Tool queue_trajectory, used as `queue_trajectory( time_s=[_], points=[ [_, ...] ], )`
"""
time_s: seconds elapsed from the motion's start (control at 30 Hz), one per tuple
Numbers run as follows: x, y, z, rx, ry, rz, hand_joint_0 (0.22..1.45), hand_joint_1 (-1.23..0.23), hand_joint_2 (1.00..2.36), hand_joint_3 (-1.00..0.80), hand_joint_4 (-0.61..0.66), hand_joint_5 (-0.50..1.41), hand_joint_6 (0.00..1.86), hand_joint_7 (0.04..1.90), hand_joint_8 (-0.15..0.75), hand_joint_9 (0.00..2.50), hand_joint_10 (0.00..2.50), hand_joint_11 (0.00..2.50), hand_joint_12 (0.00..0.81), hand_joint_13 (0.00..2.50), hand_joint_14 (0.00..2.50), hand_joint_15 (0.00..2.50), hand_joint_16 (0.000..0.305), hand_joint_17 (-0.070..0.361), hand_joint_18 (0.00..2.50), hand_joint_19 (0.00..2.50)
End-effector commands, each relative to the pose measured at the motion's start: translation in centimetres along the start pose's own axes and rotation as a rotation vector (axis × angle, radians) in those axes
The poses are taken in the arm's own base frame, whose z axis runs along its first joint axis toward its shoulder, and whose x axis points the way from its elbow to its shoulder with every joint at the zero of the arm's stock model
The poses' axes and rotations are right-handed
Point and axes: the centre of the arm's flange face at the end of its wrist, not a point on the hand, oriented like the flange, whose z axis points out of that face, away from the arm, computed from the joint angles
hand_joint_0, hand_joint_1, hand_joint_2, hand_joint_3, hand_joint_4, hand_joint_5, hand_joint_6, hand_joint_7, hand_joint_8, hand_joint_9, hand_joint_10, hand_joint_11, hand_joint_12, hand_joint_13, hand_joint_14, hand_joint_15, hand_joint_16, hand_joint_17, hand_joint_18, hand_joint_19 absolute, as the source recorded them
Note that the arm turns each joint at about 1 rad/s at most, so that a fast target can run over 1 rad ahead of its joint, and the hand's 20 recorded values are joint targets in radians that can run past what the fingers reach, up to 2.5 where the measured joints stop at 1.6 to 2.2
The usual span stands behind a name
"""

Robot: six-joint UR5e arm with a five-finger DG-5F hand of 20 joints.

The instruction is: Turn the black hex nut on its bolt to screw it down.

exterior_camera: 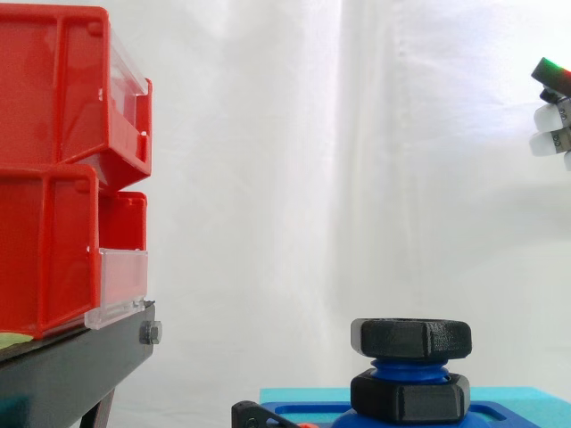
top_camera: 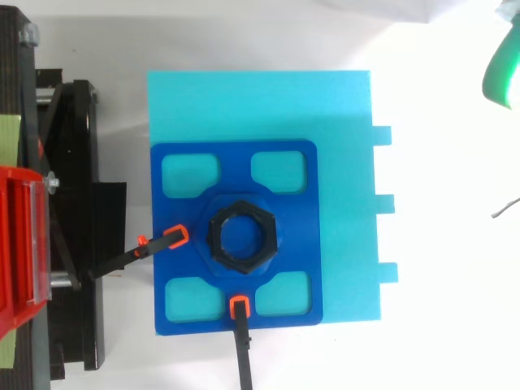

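So, the hand (exterior_camera: 546, 141) is hovering up at the right edge, well apart from the black hex nut (exterior_camera: 410, 339).
Nut's sitting high on its blue bolt (exterior_camera: 408, 369) above a second black nut (exterior_camera: 409, 398); red bins (exterior_camera: 53, 178) are sitting stacked at left, contents hidden; can't tell the hand's grip.

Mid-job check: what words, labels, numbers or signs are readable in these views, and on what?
Nothing legible enough to quote.
hand: a small dark marking, too blurred to read.
black hex nut, red bins, blue base plate: no print visible.
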Motion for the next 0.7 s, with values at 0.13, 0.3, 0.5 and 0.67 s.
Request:
queue_trajectory(
  time_s=[0.13,0.3,0.5,0.67],
  points=[
    [1.4,-1.8,2.7,-0.027,-0.013,-0.078,0.48,-0.45,1.0,-0.5,0.16,-0.22,0.5,0.7,0.219,0.36,0.0,0.0,0.307,0.15,0.0,0.0,0.047,0.105,0.0,0.06],
    [2.3,-3.3,4.8,-0.025,-0.006,-0.102,0.48,-0.46,1.0,-0.5,0.15,-0.21,0.5,0.7,0.221,0.41,0.0,0.0,0.299,0.17,0.0,0.0,0.044,0.098,0.0,0.05],
    [2.8,-3.0,7.6,-0.024,0.0,-0.156,0.5,-0.49,1.0,-0.5,0.15,-0.19,0.5,0.7,0.228,0.52,0.0,0.0,0.285,0.24,0.0,0.0,0.041,0.093,0.0,0.02],
    [3.5,-3.2,9.6,-0.023,0.006,-0.23,0.53,-0.51,1.0,-0.5,0.15,-0.17,0.5,0.72,0.223,0.65,0.0,0.0,0.265,0.31,0.0,0.0,0.036,0.08,0.07,0.03]
  ],
)
